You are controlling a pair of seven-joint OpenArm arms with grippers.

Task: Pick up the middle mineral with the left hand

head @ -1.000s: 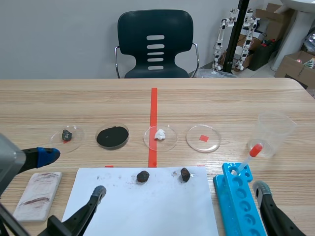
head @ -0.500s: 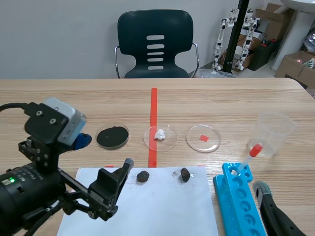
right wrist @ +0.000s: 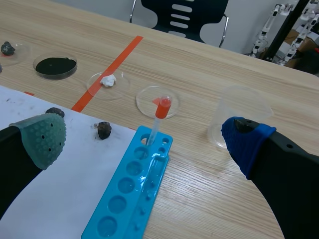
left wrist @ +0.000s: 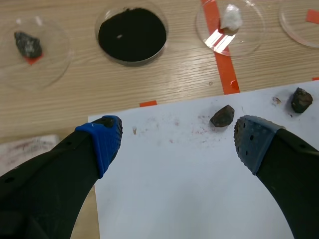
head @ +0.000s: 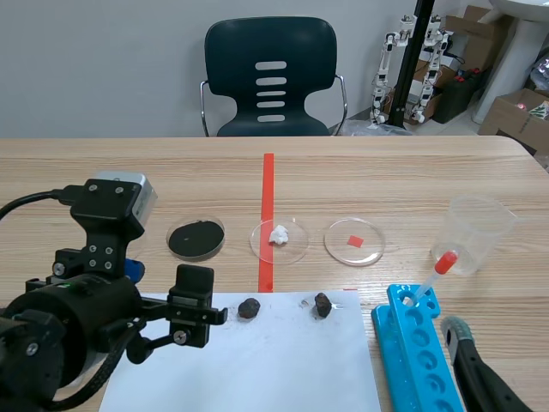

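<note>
Swung closer since earlier, left gripper [left wrist: 178,133] hangs spread-jawed near the dark, lumpy middle mineral [left wrist: 222,115].

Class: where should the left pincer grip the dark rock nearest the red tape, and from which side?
Probably grip the dark rock across its shorter width, from straight above: it lies low and loose on the white paper, clear all round. The left pincer is open.

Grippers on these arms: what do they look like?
The left gripper and right gripper each have two thick black fingers tipped with soft dotted pads, blue or grey-green. The left arm is bulky and black, with a grey box and a black cable.
</note>
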